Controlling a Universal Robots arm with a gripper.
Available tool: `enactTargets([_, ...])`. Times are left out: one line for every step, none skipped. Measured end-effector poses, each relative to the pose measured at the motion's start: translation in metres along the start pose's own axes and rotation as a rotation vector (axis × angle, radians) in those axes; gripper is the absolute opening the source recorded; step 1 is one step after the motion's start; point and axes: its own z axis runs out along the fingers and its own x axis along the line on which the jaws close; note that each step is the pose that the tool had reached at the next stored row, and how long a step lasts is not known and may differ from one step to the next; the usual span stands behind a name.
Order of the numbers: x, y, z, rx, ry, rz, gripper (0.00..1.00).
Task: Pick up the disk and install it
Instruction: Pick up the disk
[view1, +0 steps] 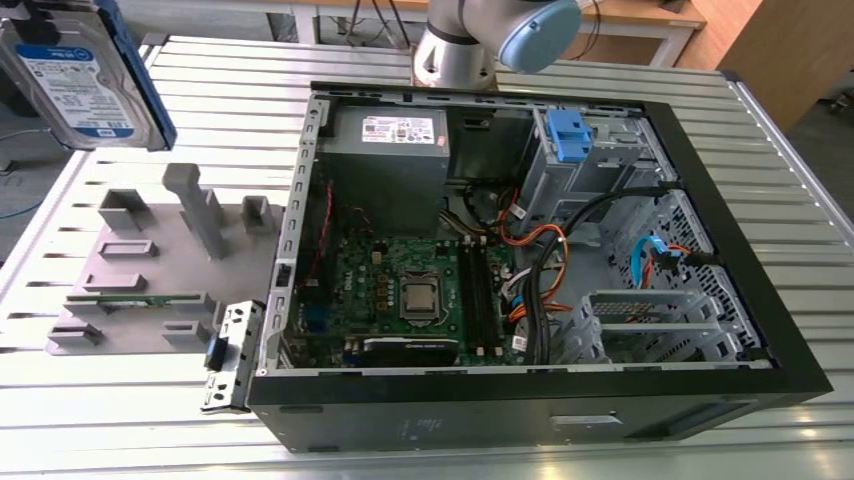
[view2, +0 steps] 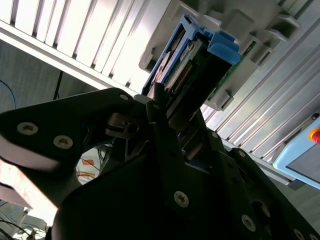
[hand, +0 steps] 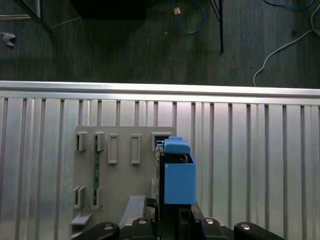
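While aloft over the fixture (hand: 120, 177) — gripper (view2: 172, 112) tight on the disk (view1: 70, 80).

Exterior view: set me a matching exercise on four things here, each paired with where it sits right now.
Column one:
1. disk
2. power supply
3. grey fixture
4. blue clip

Column two:
A. on the slatted table, at the exterior view's left of the computer case
B. in the drive bay inside the case
C. clamped in the claw, off the table
D. grey metal box in a corner of the case

Pairs: 1-C, 2-D, 3-A, 4-B
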Motion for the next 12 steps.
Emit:
enactTargets([0.0000,0.0001,-0.0024,0.0001,0.0000,0.000,0.35])
enactTargets([-0.0001,0.0002,-0.0046,0.0002,0.0000,0.000,0.35])
enactTargets([-0.0001,0.0003,-0.0068,0.0004,0.0000,0.000,0.35])
enactTargets([-0.0002,0.0003,-0.0090,0.0006,0.0000,0.000,0.35])
enactTargets([-0.0003,0.0004,-0.0111,0.0008,-0.0001,0.000,0.35])
enactTargets([-0.0003,0.0005,-0.0132,0.0010,-0.0001,0.000,0.35])
enactTargets([-0.0004,0.0006,-0.0152,0.0012,0.0000,0.000,0.35])
enactTargets([-0.0004,0.0007,-0.0173,0.0014,0.0000,0.000,0.35])
enactTargets([-0.0005,0.0008,-0.0193,0.0016,0.0000,0.000,0.35])
enactTargets([-0.0005,0.0008,-0.0212,0.0020,0.0000,0.000,0.35])
enactTargets([-0.0005,0.0009,-0.0231,0.0025,-0.0001,0.000,0.35])
enactTargets([-0.0006,0.0010,-0.0249,0.0029,-0.0001,0.000,0.35])
